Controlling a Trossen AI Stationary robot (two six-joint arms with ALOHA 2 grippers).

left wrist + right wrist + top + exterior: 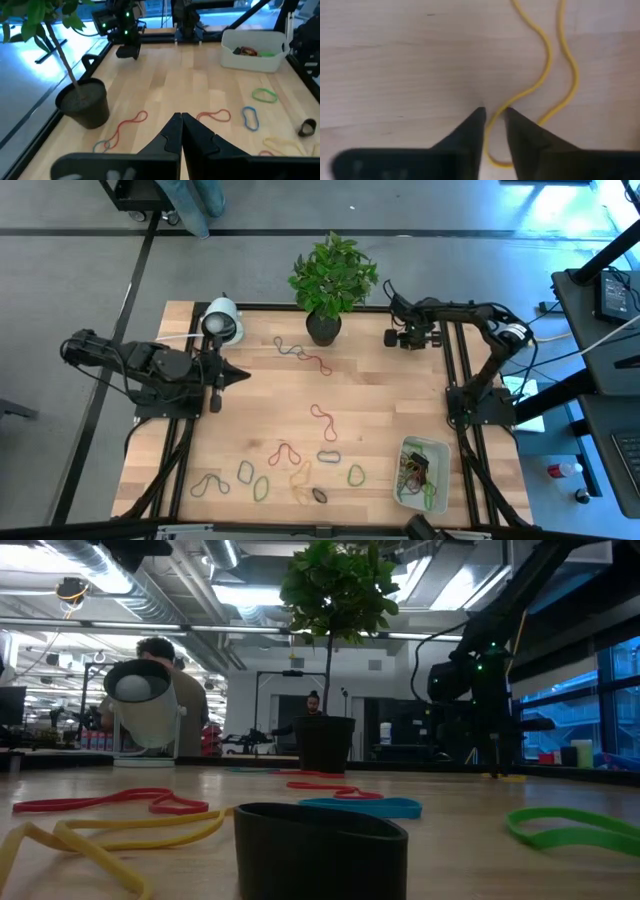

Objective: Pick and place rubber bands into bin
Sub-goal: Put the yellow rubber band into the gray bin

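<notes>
Bands [322, 420] lie scattered over the table [390, 400]; a few sit in the bin [436, 448]. Right gripper [493, 116] straddles a yellow band [546, 55], fingers barely apart — poised to pinch it. Left gripper [181, 118] waits, fingers pressed together.

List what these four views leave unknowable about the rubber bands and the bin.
1. Bin: in the high view, the tangled bands inside are too small to count. In the left wrist view, its wall hides most of them.
2. Yellow band: in the right wrist view, the top edge cuts it off, and the right end effector covers its lower loop.
3. Low view: a dark loop close to the lens blocks the table behind it.
</notes>
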